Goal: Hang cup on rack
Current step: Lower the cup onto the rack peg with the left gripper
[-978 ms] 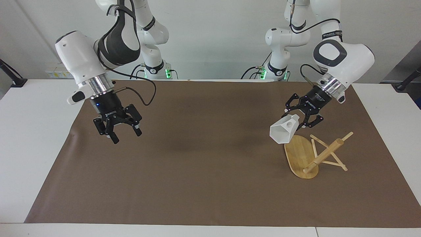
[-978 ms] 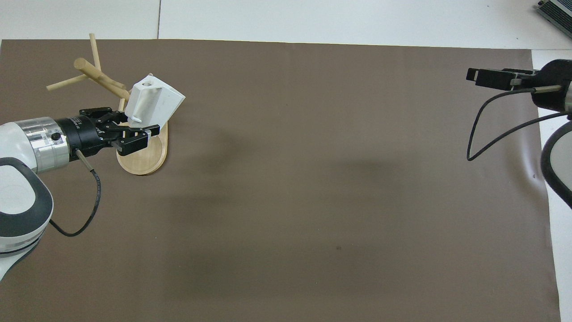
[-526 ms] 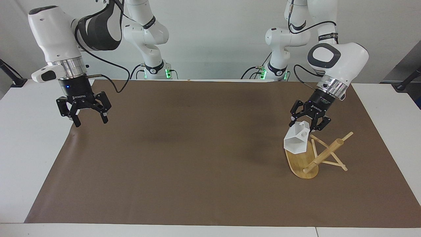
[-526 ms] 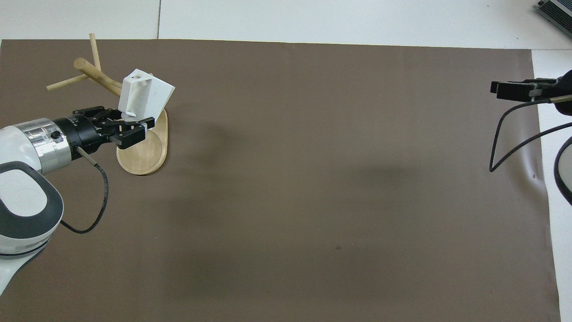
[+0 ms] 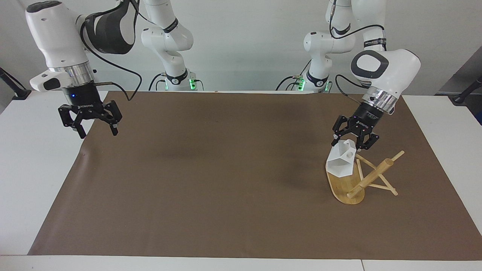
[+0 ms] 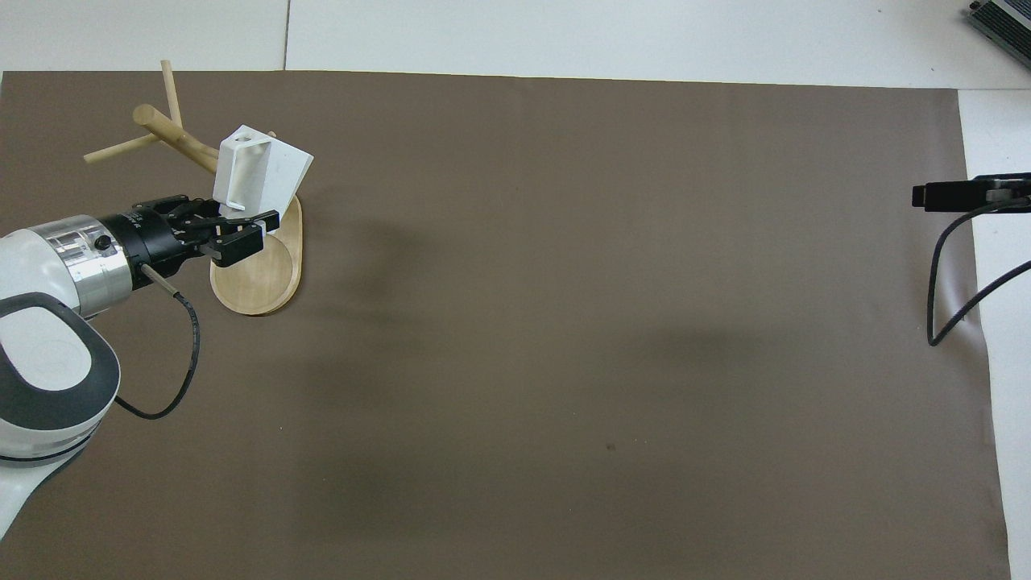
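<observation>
Facing view: left gripper [image 5: 353,143] sits right of centre in frame, angled down, fingertips pinching the white cup [image 5: 340,161] by its blocky handle end. Cup is tilted, hexagonal mouth toward the camera, hanging over the oval base of the rack [image 5: 352,183]; can't tell whether it touches the base or a peg. Rack is at lower right of frame, on the brown mat [image 5: 233,180], post leaning toward the right edge of frame with thin pegs crossing it. Right gripper [image 5: 95,130] is at upper left of frame, raised over the mat's edge, fingers spread wide, holding nothing; that arm is moving back, away from the mat. Overhead view: left gripper [image 6: 231,223] comes in from the left edge, mid-height, clamped on the lower edge of the cup [image 6: 262,169], which covers the upper part of the rack's base. Rack [image 6: 258,278] is at upper left of frame, post and pegs pointing toward the top-left corner. Right gripper [image 6: 966,193] shows only as a dark tip at the right edge, over the mat's border [image 6: 564,322]; its finger state isn't readable from this angle.
</observation>
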`<state>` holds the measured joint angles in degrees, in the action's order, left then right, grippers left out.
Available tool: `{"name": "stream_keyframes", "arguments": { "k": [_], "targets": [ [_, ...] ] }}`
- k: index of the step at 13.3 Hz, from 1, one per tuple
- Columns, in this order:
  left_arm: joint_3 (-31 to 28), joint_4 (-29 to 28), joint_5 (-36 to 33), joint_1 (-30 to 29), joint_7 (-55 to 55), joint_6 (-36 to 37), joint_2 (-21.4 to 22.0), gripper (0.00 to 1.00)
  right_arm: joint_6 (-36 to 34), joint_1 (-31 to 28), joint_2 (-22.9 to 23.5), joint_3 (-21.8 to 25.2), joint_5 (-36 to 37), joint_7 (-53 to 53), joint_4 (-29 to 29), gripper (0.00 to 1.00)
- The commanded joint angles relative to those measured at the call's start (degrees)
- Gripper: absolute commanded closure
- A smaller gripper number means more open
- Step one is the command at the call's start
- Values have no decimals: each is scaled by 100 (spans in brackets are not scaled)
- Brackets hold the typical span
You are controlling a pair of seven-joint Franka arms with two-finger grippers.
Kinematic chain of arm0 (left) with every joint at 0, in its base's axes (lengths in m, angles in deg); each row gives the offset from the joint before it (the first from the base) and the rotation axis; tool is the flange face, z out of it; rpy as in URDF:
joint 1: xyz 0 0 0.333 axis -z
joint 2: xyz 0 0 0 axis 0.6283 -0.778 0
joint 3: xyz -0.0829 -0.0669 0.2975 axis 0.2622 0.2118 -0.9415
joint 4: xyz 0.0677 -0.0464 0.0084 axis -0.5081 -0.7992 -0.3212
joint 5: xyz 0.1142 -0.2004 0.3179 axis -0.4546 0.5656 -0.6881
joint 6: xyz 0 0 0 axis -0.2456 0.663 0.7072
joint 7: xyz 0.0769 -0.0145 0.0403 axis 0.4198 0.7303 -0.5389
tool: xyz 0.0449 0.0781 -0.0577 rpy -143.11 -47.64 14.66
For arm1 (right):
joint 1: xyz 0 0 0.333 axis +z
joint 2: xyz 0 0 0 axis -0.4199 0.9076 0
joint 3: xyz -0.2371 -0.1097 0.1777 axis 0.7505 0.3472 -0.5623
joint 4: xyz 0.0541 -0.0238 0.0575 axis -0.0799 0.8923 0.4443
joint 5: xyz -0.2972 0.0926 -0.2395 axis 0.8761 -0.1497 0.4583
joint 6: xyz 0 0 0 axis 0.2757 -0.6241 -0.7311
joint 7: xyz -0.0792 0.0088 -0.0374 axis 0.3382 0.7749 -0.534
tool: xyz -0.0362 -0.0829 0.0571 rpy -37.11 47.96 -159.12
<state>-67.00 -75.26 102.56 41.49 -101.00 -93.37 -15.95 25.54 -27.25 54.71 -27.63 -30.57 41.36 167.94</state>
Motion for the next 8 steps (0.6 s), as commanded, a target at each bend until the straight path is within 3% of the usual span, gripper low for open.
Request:
{"name": "stream_keyframes", "arguments": {
  "k": [1, 8],
  "targets": [
    [-47, -94, -80, 103, -322, -320, -31, 100, -539, 13, -112, -108, 337, -399, -126, 0],
    [-56, -129, -80, 147, -578, -663, -110, 100, -1270, 5, -270, -65, 409, -453, -126, 0]
  ]
}}
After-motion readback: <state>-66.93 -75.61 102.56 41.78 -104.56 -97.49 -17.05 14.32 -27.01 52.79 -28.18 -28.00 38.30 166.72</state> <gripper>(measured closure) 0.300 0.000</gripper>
